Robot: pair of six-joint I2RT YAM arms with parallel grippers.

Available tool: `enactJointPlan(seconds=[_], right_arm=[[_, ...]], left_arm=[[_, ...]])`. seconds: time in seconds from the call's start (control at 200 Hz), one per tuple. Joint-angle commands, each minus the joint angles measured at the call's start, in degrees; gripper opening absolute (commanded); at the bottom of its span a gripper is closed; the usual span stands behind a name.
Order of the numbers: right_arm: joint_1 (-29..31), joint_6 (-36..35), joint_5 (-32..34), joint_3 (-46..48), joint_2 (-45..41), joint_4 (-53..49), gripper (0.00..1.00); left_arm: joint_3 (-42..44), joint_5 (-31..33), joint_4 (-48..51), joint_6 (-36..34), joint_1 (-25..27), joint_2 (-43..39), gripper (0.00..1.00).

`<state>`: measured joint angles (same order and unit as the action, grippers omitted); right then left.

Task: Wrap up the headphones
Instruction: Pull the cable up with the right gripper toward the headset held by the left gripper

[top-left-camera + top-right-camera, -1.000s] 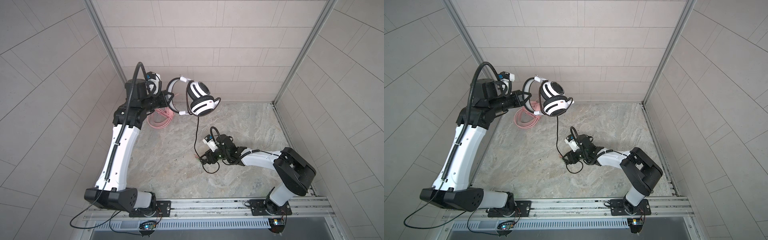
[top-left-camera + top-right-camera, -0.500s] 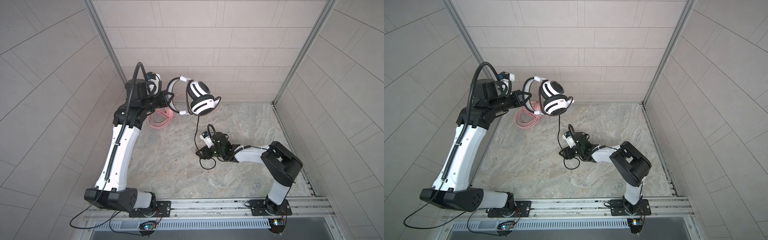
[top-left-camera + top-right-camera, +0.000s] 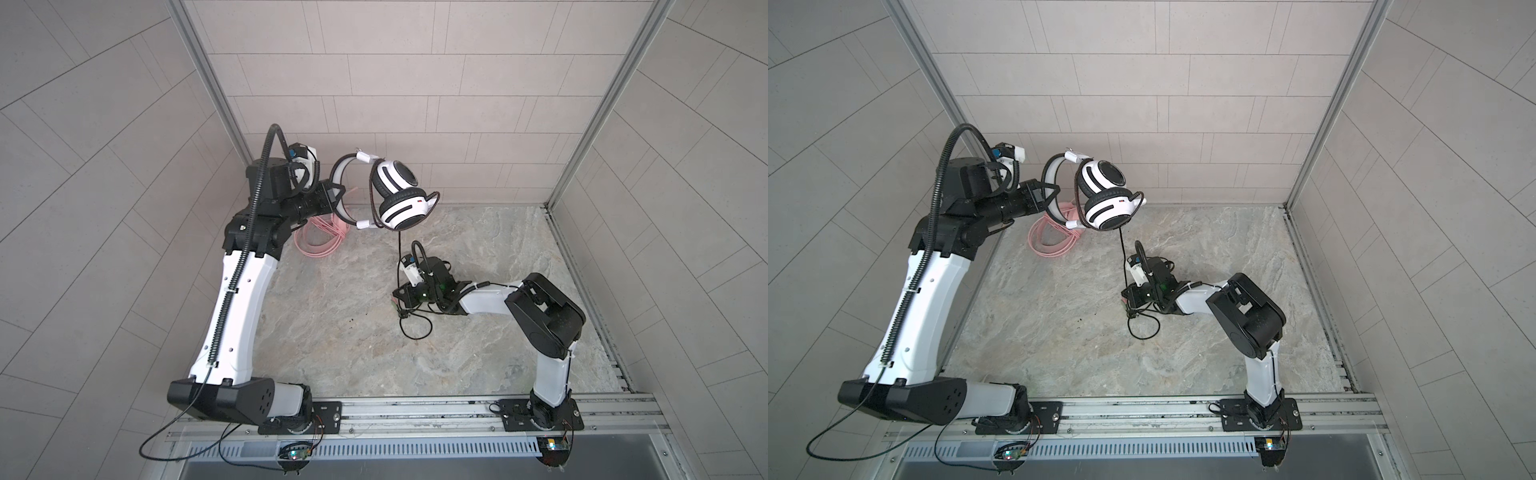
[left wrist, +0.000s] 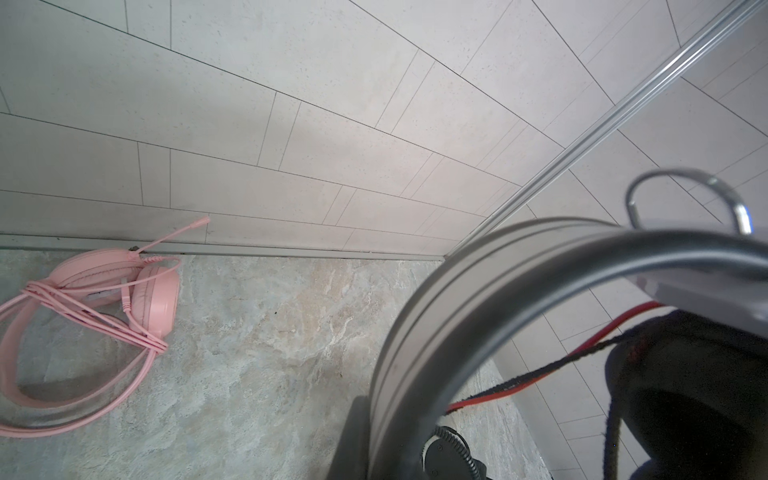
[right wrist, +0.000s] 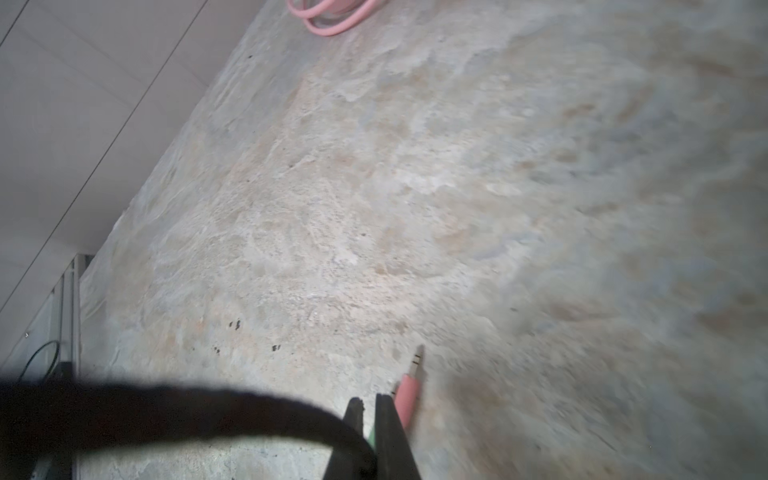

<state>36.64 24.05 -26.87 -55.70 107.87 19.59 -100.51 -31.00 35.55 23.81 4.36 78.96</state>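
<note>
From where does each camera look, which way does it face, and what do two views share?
Both top views: high over the front rail, facing down onto the marbled tabletop; both arms show whole, left tool clamping the white-and-black over-ear headset.
Left wrist: on the raised left arm, facing the back wall past that headset's grey band; tool unclear.
Right wrist: just above the tabletop, facing the left wall; right tool closed at the plug end of the black cable.
Shared: both wrist views show the all-pink wired headset.

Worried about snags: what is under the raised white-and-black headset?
Its black cable hangs to the right tool at the floor. The pink headset lies by the wall, partly covered by the left arm in both top views.
</note>
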Motion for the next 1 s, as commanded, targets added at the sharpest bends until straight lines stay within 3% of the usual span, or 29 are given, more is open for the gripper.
enactJointPlan(seconds=[0.0,0.115,0.28,0.43,0.52,0.686,0.996], right_arm=[[-1.8,-1.0,1.8,2.0,-7.0,-3.7,0.03],[-1.8,-5.9,4.8,3.0,-13.5,-13.4,0.02],[2.5,-11.6,10.9,1.0,-19.2,-30.6,0.02],[8.2,-15.2,21.7,0.1,-25.9,-38.9,0.02],[9.0,-15.6,23.4,-0.1,-31.1,-40.1,0.02],[11.2,-18.8,25.1,-2.5,-39.6,-40.1,0.02],[16.0,-25.2,30.0,-14.8,-43.6,-42.3,0.02]], left_arm=[[1.0,2.5,-6.4,7.8,-2.3,-3.0,0.0],[3.7,6.0,-11.8,14.8,-5.5,-2.8,0.0],[7.5,18.5,-18.8,21.2,-5.9,-3.4,0.0],[7.8,31.1,-19.4,21.1,-6.1,-2.2,0.0],[8.2,34.3,-19.1,20.0,-6.9,-1.3,0.0],[8.3,34.5,-18.3,15.7,-6.7,-0.1,0.0],[11.5,35.8,-16.1,9.0,-3.6,-0.2,0.0]])
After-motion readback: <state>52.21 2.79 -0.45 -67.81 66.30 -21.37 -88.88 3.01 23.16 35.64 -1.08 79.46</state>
